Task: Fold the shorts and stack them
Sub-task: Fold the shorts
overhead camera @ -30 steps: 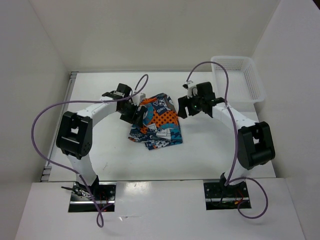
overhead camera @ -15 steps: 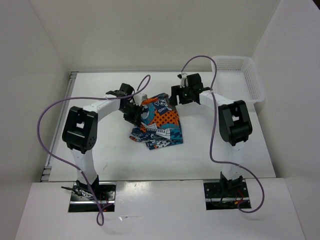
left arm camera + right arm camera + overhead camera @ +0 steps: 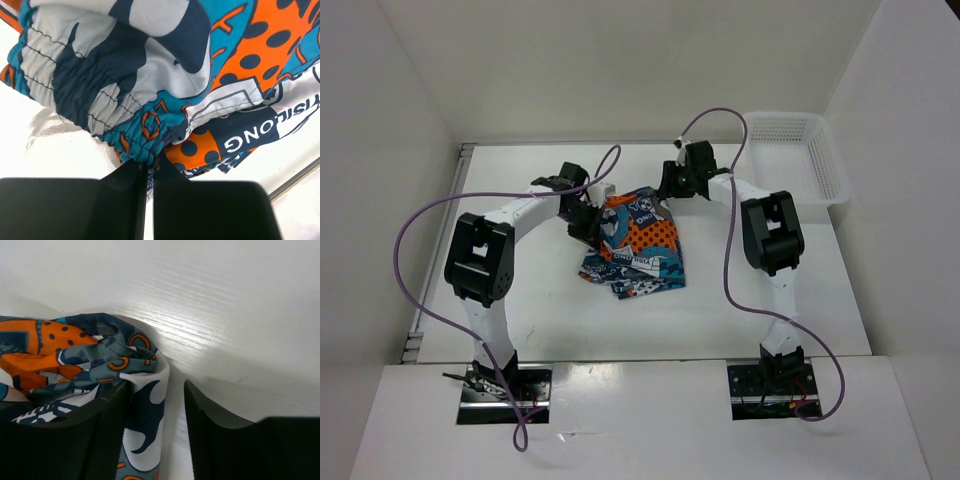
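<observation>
The shorts [image 3: 635, 240], in a teal, orange, navy and white print, lie bunched at the middle of the white table. My left gripper [image 3: 588, 222] is at their left edge. In the left wrist view it [image 3: 149, 162] is shut on the gathered waistband of the shorts [image 3: 150, 75]. My right gripper [image 3: 666, 195] is at the far right corner of the cloth. Seen from the right wrist it [image 3: 159, 390] is open. A fold of the shorts [image 3: 142, 415] lies between the fingers, against the left one, with a gap to the right fingertip [image 3: 200, 405].
A white mesh basket [image 3: 800, 160] stands at the back right of the table. White walls close in the table at the back and sides. A purple cable loops off each arm.
The left gripper has shut on the waistband. The right arm has swung left to the shorts' far corner and its jaws have narrowed around the cloth.
</observation>
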`<action>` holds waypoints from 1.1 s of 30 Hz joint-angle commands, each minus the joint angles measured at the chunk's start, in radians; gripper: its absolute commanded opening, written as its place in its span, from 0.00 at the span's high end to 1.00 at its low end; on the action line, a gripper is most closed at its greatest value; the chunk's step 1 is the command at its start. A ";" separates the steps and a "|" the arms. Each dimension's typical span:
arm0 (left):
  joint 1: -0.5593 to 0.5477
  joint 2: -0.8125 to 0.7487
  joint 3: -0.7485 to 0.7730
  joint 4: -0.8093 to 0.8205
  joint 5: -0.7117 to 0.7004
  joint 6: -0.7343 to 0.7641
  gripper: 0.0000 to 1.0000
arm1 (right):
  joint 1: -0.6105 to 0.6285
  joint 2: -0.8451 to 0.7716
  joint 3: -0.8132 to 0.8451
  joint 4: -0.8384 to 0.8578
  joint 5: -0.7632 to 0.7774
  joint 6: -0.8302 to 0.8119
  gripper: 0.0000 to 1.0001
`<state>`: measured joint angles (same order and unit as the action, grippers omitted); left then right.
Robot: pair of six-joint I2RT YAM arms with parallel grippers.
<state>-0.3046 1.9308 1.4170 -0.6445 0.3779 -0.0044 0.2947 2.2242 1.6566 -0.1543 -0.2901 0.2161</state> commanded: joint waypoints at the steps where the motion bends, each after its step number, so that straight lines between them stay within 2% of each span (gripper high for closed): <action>1: -0.001 -0.043 0.030 -0.024 0.007 0.004 1.00 | 0.006 0.044 0.049 0.047 -0.021 0.040 0.49; 4: -0.001 -0.043 0.020 -0.024 -0.020 0.004 1.00 | 0.006 0.054 0.058 0.056 -0.046 0.071 0.57; 5: -0.001 -0.043 0.020 -0.035 -0.020 0.004 1.00 | 0.006 0.054 0.058 0.056 -0.046 0.080 0.68; 7: -0.001 -0.043 0.030 -0.049 -0.020 0.004 1.00 | 0.006 0.063 0.078 0.056 -0.032 0.110 0.84; 8: -0.001 -0.043 0.030 -0.064 -0.020 0.004 1.00 | 0.006 0.063 0.078 0.056 0.010 0.124 0.98; 11: -0.001 -0.055 0.002 -0.093 -0.045 0.004 1.00 | -0.003 0.063 0.140 0.044 0.101 0.179 1.00; 14: -0.001 -0.078 -0.061 -0.093 -0.056 0.004 1.00 | -0.026 0.063 0.173 0.025 0.126 0.200 1.00; 21: -0.001 -0.055 -0.081 -0.084 -0.103 0.004 1.00 | -0.026 0.063 0.149 0.016 0.085 0.249 1.00; 23: -0.001 -0.029 -0.081 -0.084 -0.123 0.004 0.98 | -0.026 0.063 0.149 0.016 0.085 0.249 0.93; 24: -0.001 -0.029 -0.069 -0.084 -0.123 0.004 0.94 | -0.026 0.063 0.149 0.016 0.095 0.238 0.91; 25: -0.001 -0.029 -0.058 -0.084 -0.132 0.004 0.91 | -0.035 0.054 0.149 0.016 0.095 0.238 0.81; 27: -0.001 -0.018 -0.044 -0.084 -0.132 0.004 0.80 | -0.045 0.043 0.140 0.016 0.060 0.204 0.57; 28: -0.001 -0.018 -0.044 -0.084 -0.132 0.004 0.67 | -0.045 0.043 0.140 0.028 0.043 0.189 0.40; 30: -0.001 -0.018 -0.017 -0.084 -0.132 0.004 0.60 | -0.045 0.020 0.140 0.039 -0.001 0.142 0.33; 31: -0.001 -0.018 0.000 -0.084 -0.123 0.004 0.53 | -0.045 0.011 0.140 0.039 -0.010 0.128 0.28; 33: -0.001 -0.027 0.016 -0.084 -0.123 0.004 0.45 | -0.045 -0.018 0.140 0.039 -0.021 0.106 0.25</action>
<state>-0.3046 1.9087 1.3743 -0.7151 0.2554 -0.0036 0.2569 2.2932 1.7931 -0.1616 -0.2707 0.3794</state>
